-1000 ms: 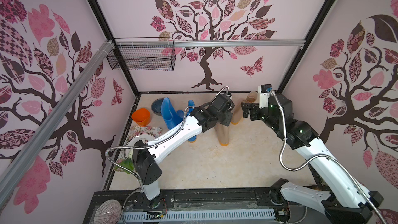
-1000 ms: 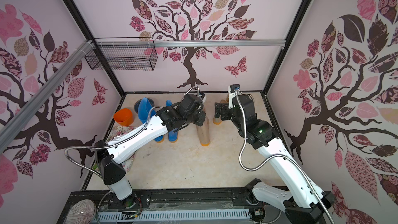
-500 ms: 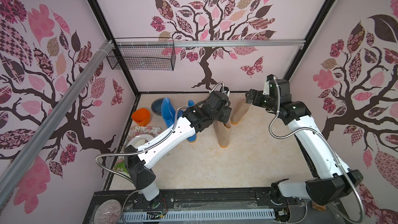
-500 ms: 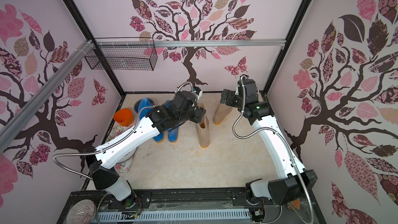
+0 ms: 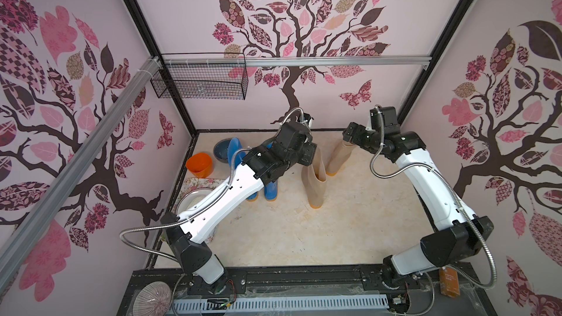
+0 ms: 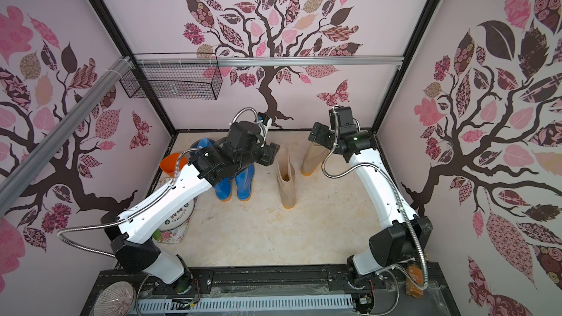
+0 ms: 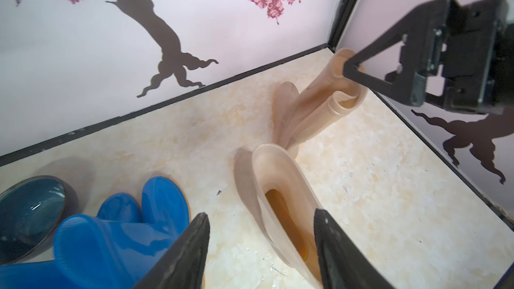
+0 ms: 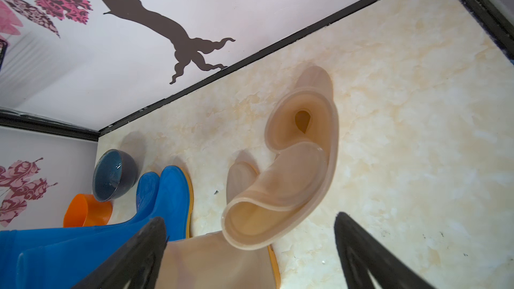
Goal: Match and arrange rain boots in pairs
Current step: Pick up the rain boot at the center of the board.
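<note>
Since the earlier frames the left gripper (image 7: 261, 214) has released the near beige boot (image 5: 316, 183) and drawn back from it, and the right gripper (image 8: 250, 217) has swung out over the far beige boot (image 5: 339, 155). Left fingers (image 7: 192, 251): spread, with the upright shaft of the near beige boot between and below them. Right fingers (image 8: 139, 254): spread wide above the far beige boot, which leans and has its collar folded over. In the left wrist view one right fingertip lies at that collar, but contact cannot be determined. Both beige boots stand near each other on the tabletop (image 5: 304, 238). The blue boots (image 6: 245, 182) stand side by side beyond the left fingers, on the side away from the right gripper. The grey-blue bowl (image 7: 27, 212) and orange cup (image 8: 83, 212) lie beyond them.
</note>
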{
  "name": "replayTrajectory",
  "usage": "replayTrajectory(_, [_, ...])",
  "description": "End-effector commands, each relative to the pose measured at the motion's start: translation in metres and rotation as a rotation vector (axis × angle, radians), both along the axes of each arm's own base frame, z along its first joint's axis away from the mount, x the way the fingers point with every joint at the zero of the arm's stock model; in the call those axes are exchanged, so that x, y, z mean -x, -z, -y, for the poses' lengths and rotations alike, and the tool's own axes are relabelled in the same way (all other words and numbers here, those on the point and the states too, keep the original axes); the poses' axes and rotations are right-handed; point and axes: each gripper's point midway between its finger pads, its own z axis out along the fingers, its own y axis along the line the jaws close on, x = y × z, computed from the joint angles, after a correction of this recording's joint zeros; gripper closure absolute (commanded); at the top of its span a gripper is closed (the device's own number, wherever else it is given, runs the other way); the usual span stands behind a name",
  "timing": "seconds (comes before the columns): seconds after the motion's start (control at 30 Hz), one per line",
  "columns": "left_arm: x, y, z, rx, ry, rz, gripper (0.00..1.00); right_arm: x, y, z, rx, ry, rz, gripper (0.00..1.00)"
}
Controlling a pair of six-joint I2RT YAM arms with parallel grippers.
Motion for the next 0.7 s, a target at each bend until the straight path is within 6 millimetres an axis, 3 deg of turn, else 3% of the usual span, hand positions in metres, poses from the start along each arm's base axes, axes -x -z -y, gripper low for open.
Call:
replayTrajectory(0.0, [0.0,-0.01,-0.019,0.026,-0.029,0.012,0.38,-0.001,0.009,0.013,0.0,0.069,-0.046,0.02])
replayTrajectory(0.4, [-0.003,0.003,-0.033,0.003,-0.058,-0.004,0.37,-0.024,0.046,0.007,0.002,0.072,-0.124,0.05])
replayTrajectory(0.5, [-0.003,0.004,-0.036,-0.003,-0.069,-0.003,0.37,-0.027,0.054,0.006,0.005,0.062,-0.126,0.12])
replayTrajectory(0.67, [-0.004,0.012,-0.037,-0.004,-0.075,-0.017,0.37,-0.032,0.054,0.01,0.048,0.059,-0.095,0.4])
